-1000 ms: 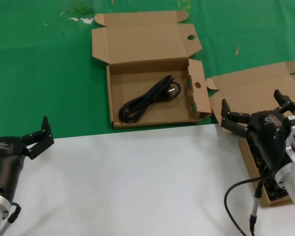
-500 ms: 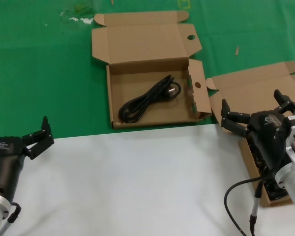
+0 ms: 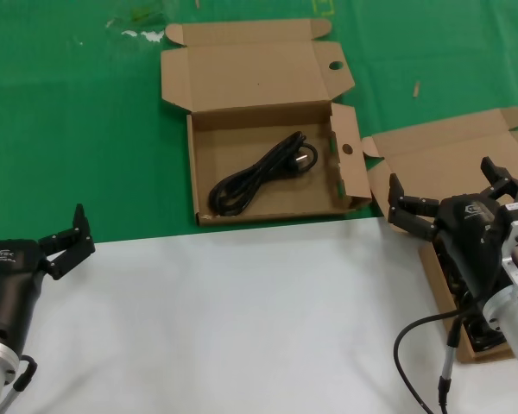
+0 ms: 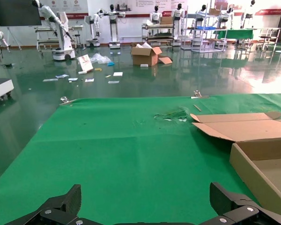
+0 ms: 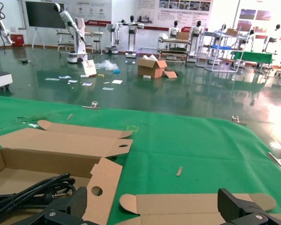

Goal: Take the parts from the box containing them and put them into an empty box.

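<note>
At the upper middle of the head view, on the green mat (image 3: 78, 112), sits the wide cardboard box (image 3: 341, 168) with its lid folded back and a round finger hole in the side flap. One black cable (image 3: 261, 174) lies coiled inside it, running diagonally across the floor of the box. At the right edge, the angled box (image 3: 440, 159) shows only in part, lid open; dark cable bundles (image 3: 482, 332) show inside it below the arm. The right gripper (image 3: 453, 197) hangs over this box, jaws spread wide, holding nothing. Lower left, the left gripper (image 3: 69, 235) hovers at the border of the mat and the white sheet (image 3: 242, 319), jaws parted, empty.

Left wrist view: fingertips (image 4: 61, 206) spread wide along the bottom of the frame, nothing between them. Green mat ahead; wide box at the right edge.

Right wrist view: fingertips (image 5: 246, 206) wide apart at the bottom, empty. Wide box at left with the cable's cord in the lower left corner. The angled box's lid flap (image 5: 178, 204) lies bottom centre.
</note>
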Controlling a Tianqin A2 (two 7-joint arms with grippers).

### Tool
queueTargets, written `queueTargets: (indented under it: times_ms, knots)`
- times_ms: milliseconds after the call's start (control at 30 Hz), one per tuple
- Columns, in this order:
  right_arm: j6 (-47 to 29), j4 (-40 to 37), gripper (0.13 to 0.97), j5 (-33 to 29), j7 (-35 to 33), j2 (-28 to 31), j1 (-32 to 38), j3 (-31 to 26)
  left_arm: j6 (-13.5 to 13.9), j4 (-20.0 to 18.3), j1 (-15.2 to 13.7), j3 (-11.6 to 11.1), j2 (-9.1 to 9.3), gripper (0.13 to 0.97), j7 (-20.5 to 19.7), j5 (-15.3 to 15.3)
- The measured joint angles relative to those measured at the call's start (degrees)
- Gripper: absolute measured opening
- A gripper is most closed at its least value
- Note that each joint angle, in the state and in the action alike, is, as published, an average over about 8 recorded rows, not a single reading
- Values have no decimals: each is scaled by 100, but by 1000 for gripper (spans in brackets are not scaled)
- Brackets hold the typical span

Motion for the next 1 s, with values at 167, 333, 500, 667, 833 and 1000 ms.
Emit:
queueTargets:
  times_ms: [167, 333, 500, 667, 833, 1000]
  knots:
    - [0, 0, 966, 0, 0, 0, 0, 0, 0, 0, 0, 0, 0, 966, 1, 0]
    - [0, 0, 966, 0, 0, 0, 0, 0, 0, 0, 0, 0, 0, 966, 0, 0]
    - [0, 0, 966, 0, 0, 0, 0, 0, 0, 0, 0, 0, 0, 966, 0, 0]
    - [0, 0, 966, 0, 0, 0, 0, 0, 0, 0, 0, 0, 0, 966, -1, 0]
    - [0, 0, 966, 0, 0, 0, 0, 0, 0, 0, 0, 0, 0, 966, -1, 0]
    - [0, 0, 966, 0, 0, 0, 0, 0, 0, 0, 0, 0, 0, 966, -1, 0]
